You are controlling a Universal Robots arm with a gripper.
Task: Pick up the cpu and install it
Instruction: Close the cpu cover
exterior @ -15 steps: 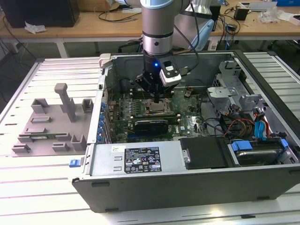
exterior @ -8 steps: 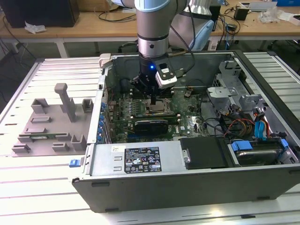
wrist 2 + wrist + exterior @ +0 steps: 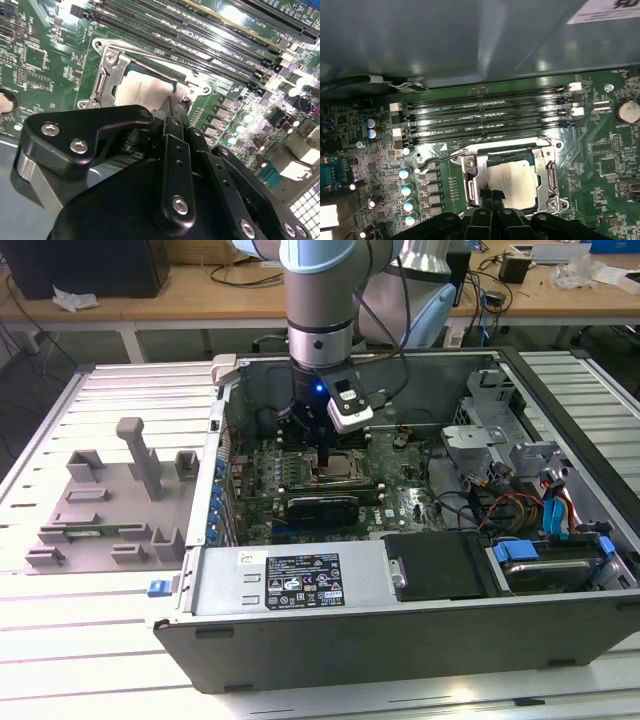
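Hand (image 3: 492, 194): fingers drawn together with at most a sliver between the tips, which stand at one edge of the cpu; nothing is seen clamped between them.
Cpu (image 3: 512, 182): lying flat inside the socket frame (image 3: 470, 175), silver top up, frame open around it.
Risk, seating: the cpu may sit slightly askew in the socket frame; downward pressure from the tips at a single edge would probably tip it or bend contacts beneath.
Risk, scraping: a sideways drift of the hand off the socket frame would likely drag the tips across the silver top or catch the wire lever (image 3: 440, 159) just beside the frame.
Risk, neighbours: memory slots (image 3: 485, 117) run near the socket frame on one side and capacitors (image 3: 407, 190) on another, so clearance is small.
Surface: green motherboard around the socket frame, inside an open computer case (image 3: 290, 585) lying on a slatted metal bench (image 3: 100, 660).
Room: grey fixture tray (image 3: 110, 510) well apart from the socket frame, outside the case; wooden bench (image 3: 200, 290) with cables beyond it.
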